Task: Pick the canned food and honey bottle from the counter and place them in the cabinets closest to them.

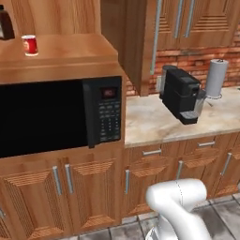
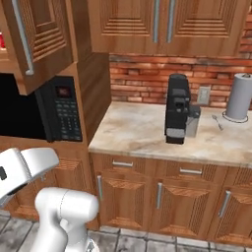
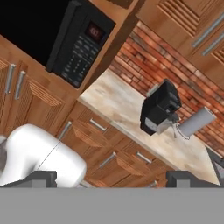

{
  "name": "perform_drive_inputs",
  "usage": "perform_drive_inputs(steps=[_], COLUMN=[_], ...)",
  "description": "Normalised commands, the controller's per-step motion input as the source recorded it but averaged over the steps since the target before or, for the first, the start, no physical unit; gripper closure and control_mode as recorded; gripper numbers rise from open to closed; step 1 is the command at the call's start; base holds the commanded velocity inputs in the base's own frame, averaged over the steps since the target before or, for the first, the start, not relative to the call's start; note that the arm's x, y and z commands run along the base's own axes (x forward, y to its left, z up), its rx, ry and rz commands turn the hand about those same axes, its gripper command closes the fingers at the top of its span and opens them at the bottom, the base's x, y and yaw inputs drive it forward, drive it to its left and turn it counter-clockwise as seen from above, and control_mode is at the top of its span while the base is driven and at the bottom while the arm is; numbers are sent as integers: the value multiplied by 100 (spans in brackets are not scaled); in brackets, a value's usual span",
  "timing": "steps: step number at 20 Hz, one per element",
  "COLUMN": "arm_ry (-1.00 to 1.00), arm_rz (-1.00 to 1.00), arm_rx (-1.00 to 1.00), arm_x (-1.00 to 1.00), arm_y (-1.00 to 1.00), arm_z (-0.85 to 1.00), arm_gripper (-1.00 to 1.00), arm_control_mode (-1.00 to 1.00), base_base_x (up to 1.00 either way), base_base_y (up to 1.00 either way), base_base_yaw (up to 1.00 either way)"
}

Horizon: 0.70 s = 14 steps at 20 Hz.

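Note:
The canned food (image 1: pixel 29 45), a short red can with a pale label, stands upright on the wooden shelf (image 1: pixel 70 51) of a cabinet above the microwave. That cabinet's door (image 1: pixel 139 47) hangs swung open to the right. A sliver of the red can (image 2: pixel 1 40) shows behind that open door (image 2: pixel 37 39) in the right base view. The honey bottle is out of view. My gripper (image 3: pixel 112 178) is open with nothing between its fingertips (image 3: pixel 41 177). It hangs above counter height, back from the base cupboards, far from the can. The counter (image 1: pixel 150 122) lies to the right of the microwave.
A black microwave (image 1: pixel 56 115) sits under the shelf. A dark-brown squarish bottle (image 1: pixel 4 23) stands left of the can. On the counter are a black coffee machine (image 1: pixel 180 93) and a paper towel roll (image 1: pixel 216 77). Shut wall cabinets (image 2: pixel 162 24) hang above the brick backsplash.

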Motion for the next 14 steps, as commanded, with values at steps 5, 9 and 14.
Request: perform_drive_inputs(steps=[5, 9, 14], arm_ry=[0, 0, 0], arm_rz=[0, 0, 0], arm_rx=[0, 0, 0], arm_x=[0, 0, 0], arm_y=[0, 0, 0], arm_z=[0, 0, 0], arm_gripper=[-100, -100, -100], arm_control_mode=[100, 100, 100], base_base_x=[2, 3, 5], base_base_y=[-67, -69, -69], base_base_yaw=[0, 0, 0])
